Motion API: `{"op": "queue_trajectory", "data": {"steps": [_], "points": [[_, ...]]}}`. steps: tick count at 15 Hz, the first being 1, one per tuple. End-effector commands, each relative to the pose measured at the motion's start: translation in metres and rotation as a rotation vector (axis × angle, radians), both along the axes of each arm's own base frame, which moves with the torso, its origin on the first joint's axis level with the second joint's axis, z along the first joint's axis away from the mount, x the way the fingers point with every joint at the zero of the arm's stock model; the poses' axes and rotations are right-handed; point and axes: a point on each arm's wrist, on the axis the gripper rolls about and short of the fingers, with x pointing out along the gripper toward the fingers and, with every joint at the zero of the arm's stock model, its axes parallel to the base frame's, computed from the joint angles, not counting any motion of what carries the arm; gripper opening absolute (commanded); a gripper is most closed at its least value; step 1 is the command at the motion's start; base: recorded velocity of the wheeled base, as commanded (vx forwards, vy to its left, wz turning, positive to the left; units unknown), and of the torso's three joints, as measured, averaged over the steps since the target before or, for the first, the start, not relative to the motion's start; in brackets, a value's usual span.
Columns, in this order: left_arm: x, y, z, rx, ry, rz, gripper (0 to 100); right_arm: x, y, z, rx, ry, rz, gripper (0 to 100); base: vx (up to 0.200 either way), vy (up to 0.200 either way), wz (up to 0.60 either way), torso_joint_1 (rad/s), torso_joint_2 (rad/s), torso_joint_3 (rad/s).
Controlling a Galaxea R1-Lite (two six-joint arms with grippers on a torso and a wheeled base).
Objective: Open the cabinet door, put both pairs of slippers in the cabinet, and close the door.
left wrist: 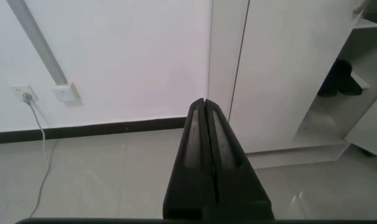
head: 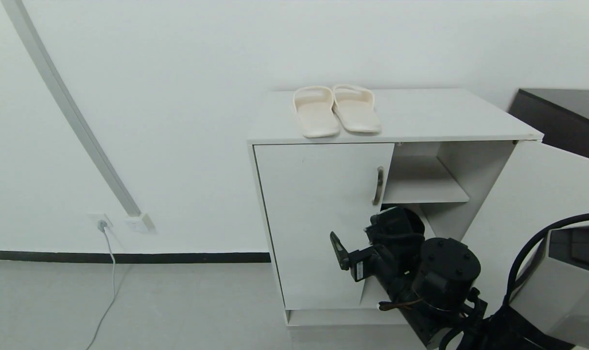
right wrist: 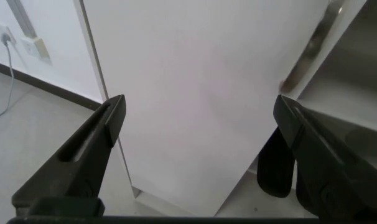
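While the cabinet [head: 445,116] stands with its right door [head: 532,194] open and left door [head: 319,218] closed, a cream pair of slippers [head: 336,111] is seen on the cabinet's top; a dark pair [left wrist: 341,78] is set on a shelf inside the cabinet; the right gripper [right wrist: 198,106] is spread wide before the cabinet's closed door, grasping nothing; the left gripper [left wrist: 205,104] is clenched empty, off the cabinet's closed side.

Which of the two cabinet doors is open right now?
The right door: it is swung outward, baring the shelf inside. The left door, the one with the handle, is shut flat against the cabinet front.
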Motion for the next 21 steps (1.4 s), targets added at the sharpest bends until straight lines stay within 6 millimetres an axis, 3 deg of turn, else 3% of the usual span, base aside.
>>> {"op": "queue_trajectory", "data": {"steps": [1, 15, 19, 21], "points": [[0.000, 0.000, 0.000, 0.000, 0.002, 0.000, 0, 0.000, 0.000, 0.000, 0.000, 0.000, 0.000, 100, 0.000, 0.000, 0.00, 0.183, -0.50, -0.315], [0.000, 0.000, 0.000, -0.005, 0.002, 0.001, 0, 0.005, -0.005, 0.003, -0.023, -0.034, -0.005, 100, 0.000, 0.000, 0.00, 0.227, -0.55, -0.319], [0.000, 0.000, 0.000, -0.005, 0.002, 0.001, 0, 0.009, -0.009, 0.001, -0.088, -0.057, 0.041, 100, 0.000, 0.000, 0.00, 0.062, -0.14, -0.072], [0.000, 0.000, 0.000, -0.005, 0.002, 0.001, 0, 0.016, 0.000, 0.019, -0.040, -0.106, 0.031, 100, 0.000, 0.000, 0.00, 0.000, 0.00, 0.000]]}}
